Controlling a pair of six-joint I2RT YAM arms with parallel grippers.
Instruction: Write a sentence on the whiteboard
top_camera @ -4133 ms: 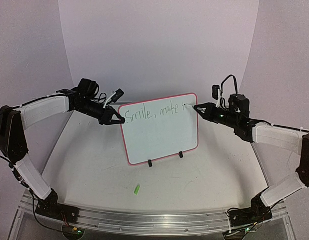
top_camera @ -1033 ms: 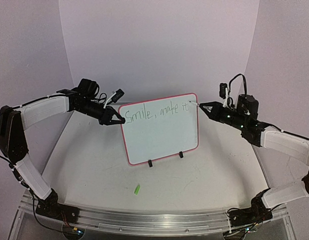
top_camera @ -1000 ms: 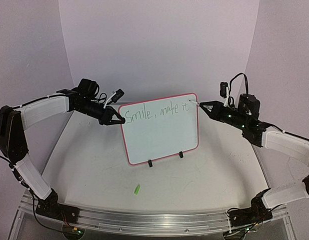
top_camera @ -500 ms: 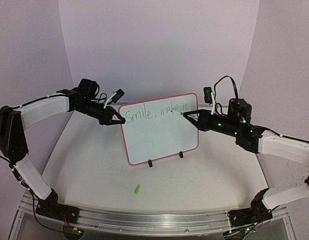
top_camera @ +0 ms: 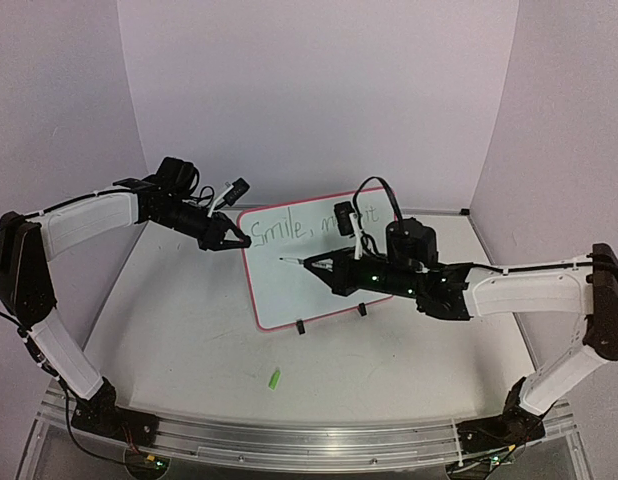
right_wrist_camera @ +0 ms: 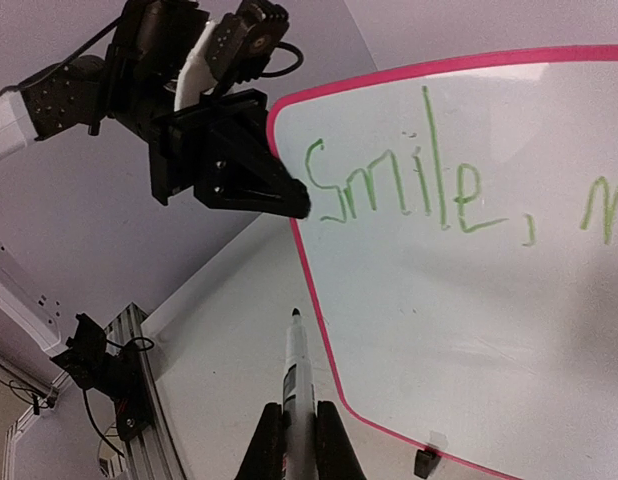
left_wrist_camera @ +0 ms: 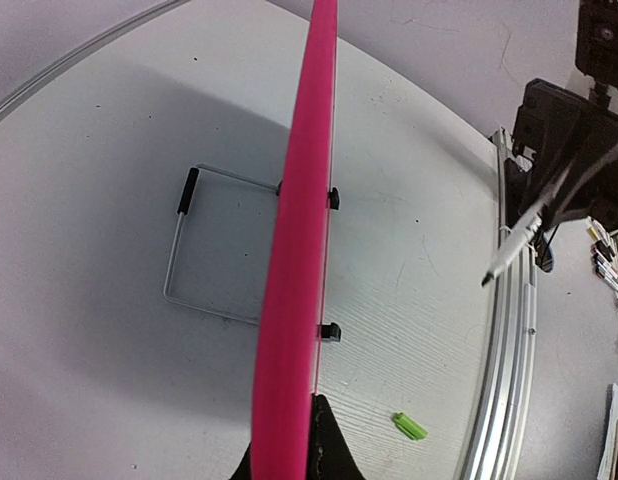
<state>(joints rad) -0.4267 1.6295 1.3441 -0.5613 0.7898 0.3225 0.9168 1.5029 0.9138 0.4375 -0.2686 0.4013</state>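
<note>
The whiteboard [top_camera: 281, 296] with its pink rim stands upright on two black clip feet. My left gripper [top_camera: 232, 243] is shut on its upper left edge; in the left wrist view the rim [left_wrist_camera: 299, 250] runs edge-on between the jaws of that gripper [left_wrist_camera: 307, 425]. The sentence [top_camera: 280, 229] reads "Smile," in green [right_wrist_camera: 409, 195], and my right arm hides most of what follows. My right gripper [top_camera: 326, 266] is shut on a marker [right_wrist_camera: 297, 375]. The marker's tip points left in front of the board's blank lower part, and the marker [left_wrist_camera: 513, 243] is held clear of the surface.
A green marker cap [top_camera: 274, 379] lies on the table in front of the board, also visible as the cap [left_wrist_camera: 410, 427] near the metal rail [left_wrist_camera: 501, 380]. A wire stand [left_wrist_camera: 204, 245] props the board from behind. Purple walls close in at the back and sides.
My right arm has swung left from the board's upper right corner, crossing in front of it and lower, the marker now before the blank area. The left arm has not moved.
</note>
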